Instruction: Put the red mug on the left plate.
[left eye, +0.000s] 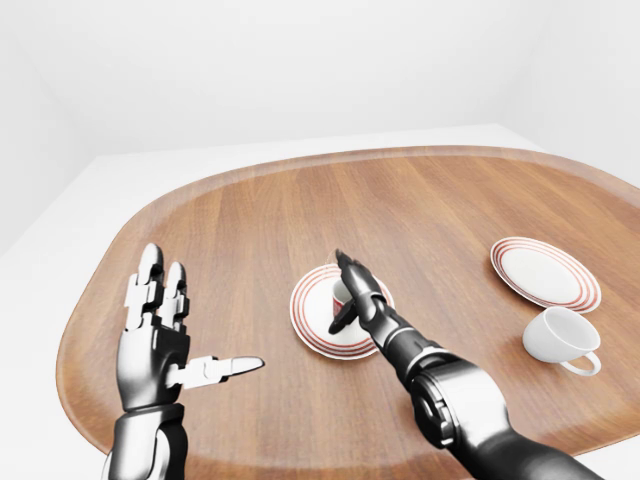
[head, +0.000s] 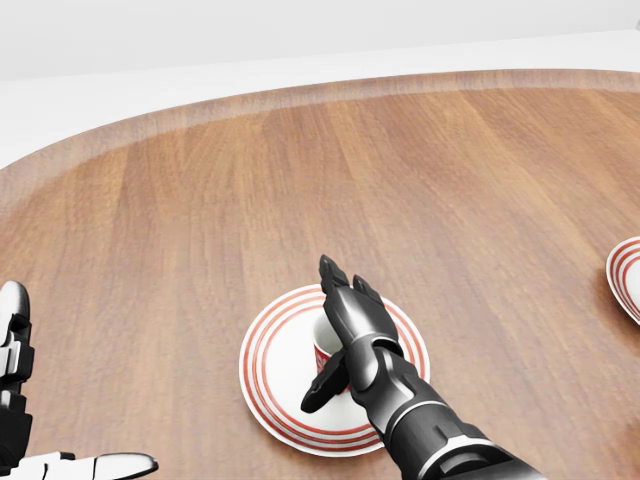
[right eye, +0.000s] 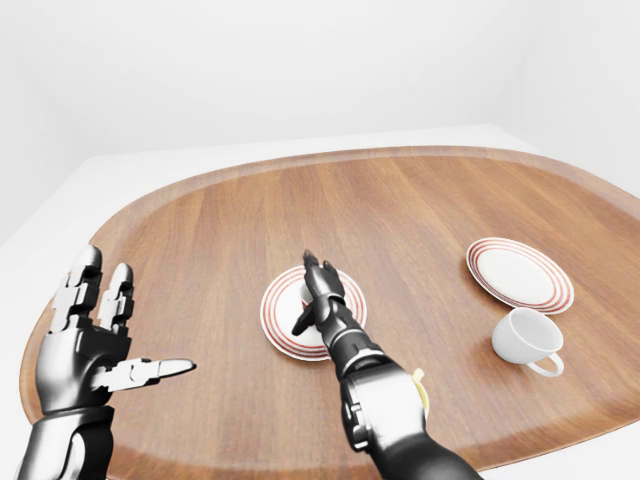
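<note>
The red mug, white inside, stands on the left plate, a white plate with red rings near the middle of the wooden table. My right hand is at the mug. Its fingers stretch out straight past the mug's right side, and the thumb hangs down in front of it. The hand is open and hides most of the mug. My left hand is open and empty, palm down, at the lower left of the left-eye view, well left of the plate.
A second red-ringed plate lies at the right of the table. A white mug stands just below it. The table is a rounded wooden top, with its near edge close under my arms.
</note>
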